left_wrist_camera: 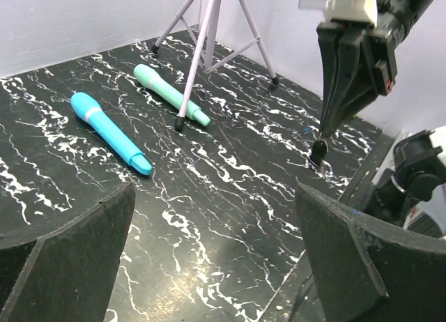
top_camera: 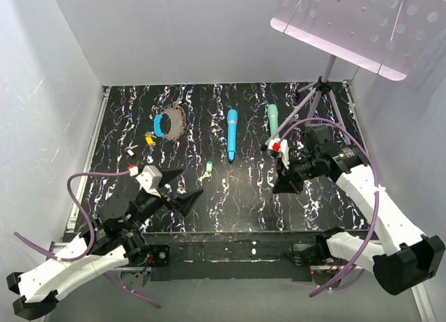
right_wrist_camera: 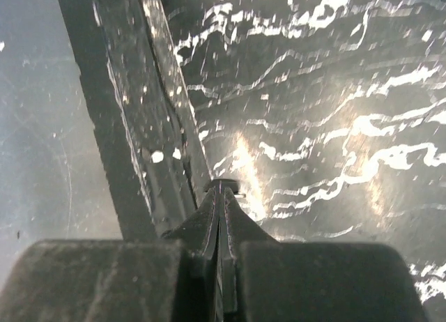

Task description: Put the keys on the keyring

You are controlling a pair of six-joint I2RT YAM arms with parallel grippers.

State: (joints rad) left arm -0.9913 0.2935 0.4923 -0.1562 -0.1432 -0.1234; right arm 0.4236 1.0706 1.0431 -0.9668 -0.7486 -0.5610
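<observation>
The keyring [top_camera: 169,123], a blue band with a grey beaded chain, lies at the far left of the black marbled mat. A yellow key [top_camera: 148,139], a pale key [top_camera: 130,152] and a green key [top_camera: 209,167] lie loose in front of it. My left gripper [top_camera: 182,186] is open and empty, high over the near left of the mat, apart from the keys; in the left wrist view its jaws [left_wrist_camera: 216,203] frame bare mat. My right gripper [top_camera: 280,187] points down at the near right; its fingers are pressed together on a small dark thing [right_wrist_camera: 224,187], which also shows in the left wrist view [left_wrist_camera: 318,152].
A long blue wand [top_camera: 231,134] and a teal wand [top_camera: 273,117] lie mid-mat. A tripod [top_camera: 313,92] stands at the far right, one leg beside the teal wand. White walls close in the sides and back. The mat's near edge [right_wrist_camera: 132,148] runs just by the right fingertips.
</observation>
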